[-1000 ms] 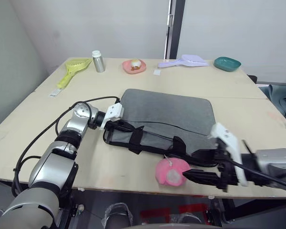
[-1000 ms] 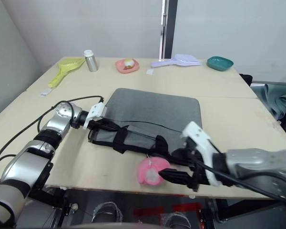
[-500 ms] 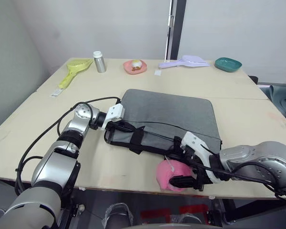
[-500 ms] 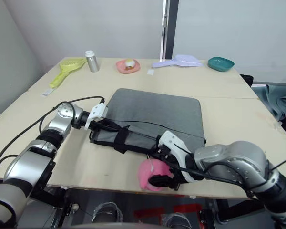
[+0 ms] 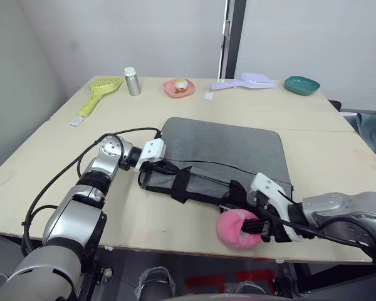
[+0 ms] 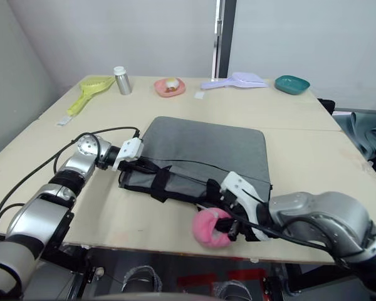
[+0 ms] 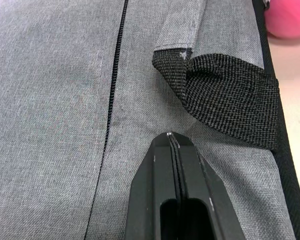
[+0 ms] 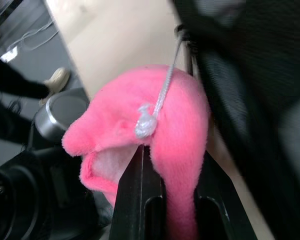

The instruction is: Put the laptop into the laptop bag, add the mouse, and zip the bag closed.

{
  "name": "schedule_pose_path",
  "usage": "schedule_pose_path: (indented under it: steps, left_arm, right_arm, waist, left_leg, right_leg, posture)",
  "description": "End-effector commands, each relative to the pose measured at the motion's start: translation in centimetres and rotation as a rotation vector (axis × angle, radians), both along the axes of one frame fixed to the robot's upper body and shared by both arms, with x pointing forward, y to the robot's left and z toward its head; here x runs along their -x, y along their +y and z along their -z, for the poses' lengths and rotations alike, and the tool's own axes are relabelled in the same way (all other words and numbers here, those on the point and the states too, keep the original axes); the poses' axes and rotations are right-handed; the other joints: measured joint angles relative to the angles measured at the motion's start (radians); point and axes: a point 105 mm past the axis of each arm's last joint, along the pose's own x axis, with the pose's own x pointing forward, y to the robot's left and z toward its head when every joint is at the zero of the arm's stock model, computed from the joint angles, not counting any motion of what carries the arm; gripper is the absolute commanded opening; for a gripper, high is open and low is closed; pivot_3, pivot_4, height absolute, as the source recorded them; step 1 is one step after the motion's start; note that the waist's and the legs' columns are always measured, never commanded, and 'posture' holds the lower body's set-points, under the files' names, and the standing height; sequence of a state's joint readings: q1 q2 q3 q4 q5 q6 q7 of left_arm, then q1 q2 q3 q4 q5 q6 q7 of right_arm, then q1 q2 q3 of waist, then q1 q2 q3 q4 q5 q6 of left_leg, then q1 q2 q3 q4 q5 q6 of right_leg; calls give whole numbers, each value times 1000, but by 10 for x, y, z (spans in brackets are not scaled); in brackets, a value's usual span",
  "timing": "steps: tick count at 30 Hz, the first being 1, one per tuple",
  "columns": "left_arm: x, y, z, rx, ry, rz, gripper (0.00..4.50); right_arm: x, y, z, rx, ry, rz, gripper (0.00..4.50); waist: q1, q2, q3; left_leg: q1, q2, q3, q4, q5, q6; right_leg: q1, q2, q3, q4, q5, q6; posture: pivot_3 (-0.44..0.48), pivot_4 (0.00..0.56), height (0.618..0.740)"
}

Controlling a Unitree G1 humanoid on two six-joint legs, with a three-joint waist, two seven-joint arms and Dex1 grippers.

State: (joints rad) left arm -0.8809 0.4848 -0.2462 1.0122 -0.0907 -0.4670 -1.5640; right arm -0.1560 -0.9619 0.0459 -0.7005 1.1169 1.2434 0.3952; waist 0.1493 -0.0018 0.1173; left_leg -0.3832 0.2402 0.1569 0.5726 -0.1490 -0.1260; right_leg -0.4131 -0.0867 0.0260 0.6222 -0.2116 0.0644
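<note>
The grey laptop bag (image 5: 225, 147) lies flat on the table, its black strap handles (image 5: 178, 183) along the near edge. My left gripper (image 5: 160, 164) is shut, its tips pressed on the bag's fabric at the near left corner, just beside a handle (image 7: 225, 100) and the black zipper (image 7: 115, 85). A round pink plush toy (image 5: 232, 227) sits at the table's front edge against the bag. My right gripper (image 8: 172, 155) is shut on the toy's fur. The laptop and the mouse are out of view.
Along the far edge stand a yellow scoop (image 5: 99, 93), a silver bottle (image 5: 133, 81), a pink plate (image 5: 178, 88), a lilac brush (image 5: 244, 81) and a teal bowl (image 5: 301, 84). A black cable (image 5: 122, 132) loops beside the left arm. The table's front edge (image 5: 175, 241) lies just below the toy.
My right gripper came in from the right with its jaws wide, reached the pink plush toy and closed on it; the toy shifted slightly right. The left gripper stayed put.
</note>
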Motion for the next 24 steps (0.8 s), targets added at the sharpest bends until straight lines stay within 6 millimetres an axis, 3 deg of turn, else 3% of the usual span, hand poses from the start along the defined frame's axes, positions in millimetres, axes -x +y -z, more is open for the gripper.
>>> schedule_pose_path:
  steps: [1,8,15,20,24]
  left_arm:
    - [22,14,50,-174,156,28,0]
    - [21,16,52,-190,149,21,0]
    - [26,16,55,-207,131,60,0]
    - [32,18,59,-219,129,95,0]
    - [44,24,70,-264,120,152,0]
  right_arm:
    - [14,-13,-18,11,-61,-2,11]
    - [32,-61,-18,141,-55,136,11]
    - [52,-137,1,382,34,319,11]
    - [42,-178,7,508,11,374,11]
    - [14,-192,1,579,-81,386,11]
  waist:
    - [6,1,-1]
    - [4,3,-8]
    - [3,2,-14]
    - [2,3,-17]
    - [-2,5,-20]
  left_leg:
    - [0,-1,-1,-1,0,0]
    - [1,-3,0,-5,0,1]
    - [1,-10,1,-9,-2,5]
    - [1,-11,1,-10,-2,5]
    - [1,-13,2,-10,-3,7]
  right_leg:
    - [1,-1,0,-1,0,0]
    - [4,-4,0,-4,-2,3]
    - [4,-10,0,-8,-5,9]
    - [4,-11,-1,-8,-6,10]
    - [4,-13,0,-9,-6,11]
  posture:
    - [0,150,740]
    - [0,150,740]
    - [0,150,740]
    - [0,150,740]
    - [0,150,740]
